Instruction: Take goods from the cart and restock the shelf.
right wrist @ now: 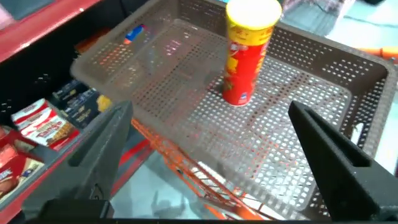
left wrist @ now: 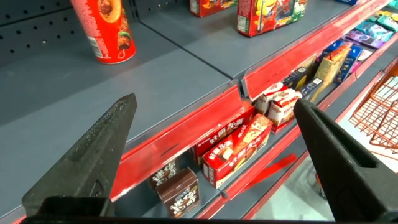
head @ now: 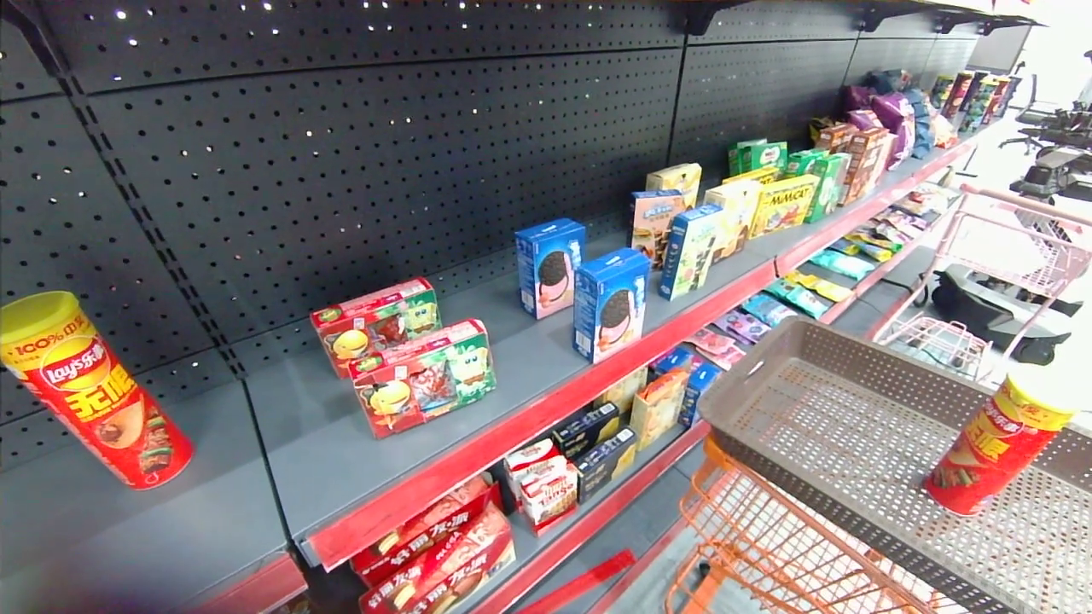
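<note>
Store aisle, cart (head: 751, 546) parked beside shelf (head: 324, 460). Nearest: brown mesh basket (head: 768, 358) on cart, w/ one red chip can (head: 994, 448) stood upright in it. Step judged: can to be picked by right pincer (right wrist: 209, 107). Grip should be taken mid-body, can kept vertical, basket rim cleared before swing to shelf. Right pincer is spread wide above basket, nothing touched. Left pincer (left wrist: 214, 102) also spread wide, empty, over shelf edge. Farther: 2nd can (head: 94, 392) stood on shelf, free deck beside it.
</note>
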Robot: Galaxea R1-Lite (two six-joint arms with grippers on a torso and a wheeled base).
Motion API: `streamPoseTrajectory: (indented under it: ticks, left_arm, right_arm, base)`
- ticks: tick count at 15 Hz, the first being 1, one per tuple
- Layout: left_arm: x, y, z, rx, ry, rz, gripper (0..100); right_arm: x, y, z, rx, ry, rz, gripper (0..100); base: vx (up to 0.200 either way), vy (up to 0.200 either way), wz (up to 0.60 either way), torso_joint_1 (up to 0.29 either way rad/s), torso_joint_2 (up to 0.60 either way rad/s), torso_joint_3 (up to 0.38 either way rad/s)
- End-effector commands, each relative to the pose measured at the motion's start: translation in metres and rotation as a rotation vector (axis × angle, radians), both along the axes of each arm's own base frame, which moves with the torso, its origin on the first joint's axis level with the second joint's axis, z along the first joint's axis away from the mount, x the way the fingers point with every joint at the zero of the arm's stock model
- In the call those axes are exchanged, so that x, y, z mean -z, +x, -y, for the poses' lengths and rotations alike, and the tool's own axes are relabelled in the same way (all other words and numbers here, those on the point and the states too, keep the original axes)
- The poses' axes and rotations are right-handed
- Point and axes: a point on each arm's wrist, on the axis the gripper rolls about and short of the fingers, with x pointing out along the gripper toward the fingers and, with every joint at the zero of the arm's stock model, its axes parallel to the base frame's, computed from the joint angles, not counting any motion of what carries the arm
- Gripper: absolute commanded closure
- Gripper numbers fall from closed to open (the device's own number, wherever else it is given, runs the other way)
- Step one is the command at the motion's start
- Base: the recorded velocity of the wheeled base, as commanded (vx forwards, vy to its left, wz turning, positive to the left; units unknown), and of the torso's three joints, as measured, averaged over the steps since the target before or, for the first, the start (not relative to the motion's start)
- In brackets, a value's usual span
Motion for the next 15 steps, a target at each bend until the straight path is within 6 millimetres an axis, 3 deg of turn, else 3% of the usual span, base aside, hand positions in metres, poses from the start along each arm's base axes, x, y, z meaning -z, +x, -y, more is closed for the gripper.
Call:
streamPoseTrajectory:
  ticks: [1, 6, 10, 15]
  left_arm:
    - [0.000, 0.000, 0.000, -0.001, 0.000, -0.001, 0]
    - [0.000, 0.000, 0.000, -0.001, 0.000, -0.001, 0]
    - [0.000, 0.000, 0.000, -0.001, 0.000, -0.001, 0]
    - [0.000, 0.000, 0.000, -0.001, 0.000, -0.001, 0]
  right_arm:
    - [-0.009, 0.029, 0.020, 0.057, -0.001, -0.090, 0]
    - [0.006, 0.050, 0.046, 0.095, -0.127, -0.214, 0]
    - [0.024, 0.066, 0.053, 0.073, -0.143, -0.200, 0]
    - [0.055, 0.071, 0.057, 0.078, -0.172, -0.178, 0]
  base:
    - [0.000, 0.000, 0.00, 0.000, 0.00, 0.000]
    - [0.000, 0.000, 0.00, 0.000, 0.00, 0.000]
    - [0.000, 0.000, 0.00, 0.000, 0.00, 0.000]
    - [0.000, 0.000, 0.00, 0.000, 0.00, 0.000]
